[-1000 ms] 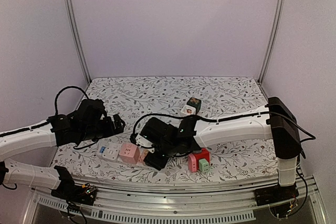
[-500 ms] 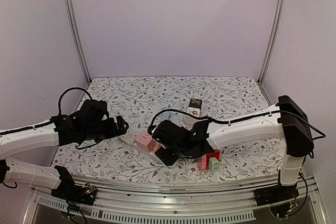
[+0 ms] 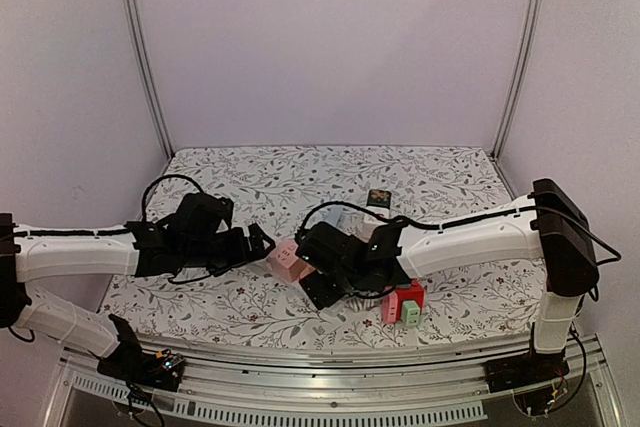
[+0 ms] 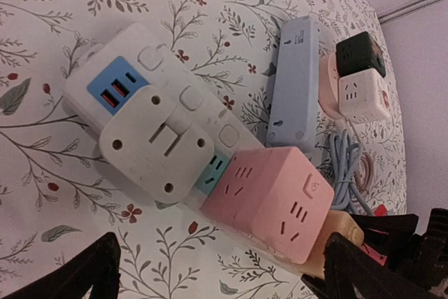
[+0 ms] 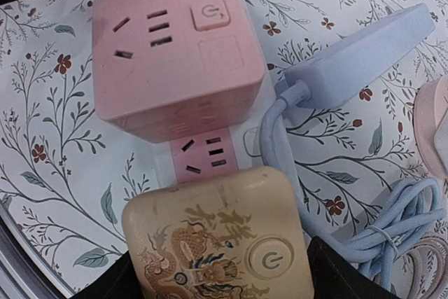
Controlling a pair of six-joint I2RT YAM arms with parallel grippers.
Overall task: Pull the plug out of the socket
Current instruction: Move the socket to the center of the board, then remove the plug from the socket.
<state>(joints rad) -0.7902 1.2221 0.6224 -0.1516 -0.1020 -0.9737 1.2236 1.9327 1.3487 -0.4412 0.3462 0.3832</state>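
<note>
near the table's (image 3: 300,172) near edge, a little left of its middle, lies a white power strip (image 4: 112,50) with a blue usb panel at one end. along it, in a row, sit a white adapter (image 4: 157,148) with its back facing up, a pink cube socket (image 4: 269,197) and a cream plug block (image 5: 217,236) printed with a dragon and a power button. the cream block is on the strip just beside the pink cube, with one pink outlet face showing between them.

the right gripper (image 5: 224,281) straddles the cream plug block, one black finger on each side of it; whether the fingers are pressing it or only close beside it, i cannot tell. the left gripper (image 4: 224,274) hangs over the strip from the table's left side with its fingers spread wide, holding nothing.

just beyond the strip, toward the far edge, lies a pale blue strip (image 4: 294,82) with a coiled blue cable (image 5: 392,215); past it, a black cube (image 4: 360,54) rests on a white cube socket (image 4: 364,96). a red block (image 3: 408,293) and a green block (image 3: 411,314) stand touching each other toward the near right.
</note>
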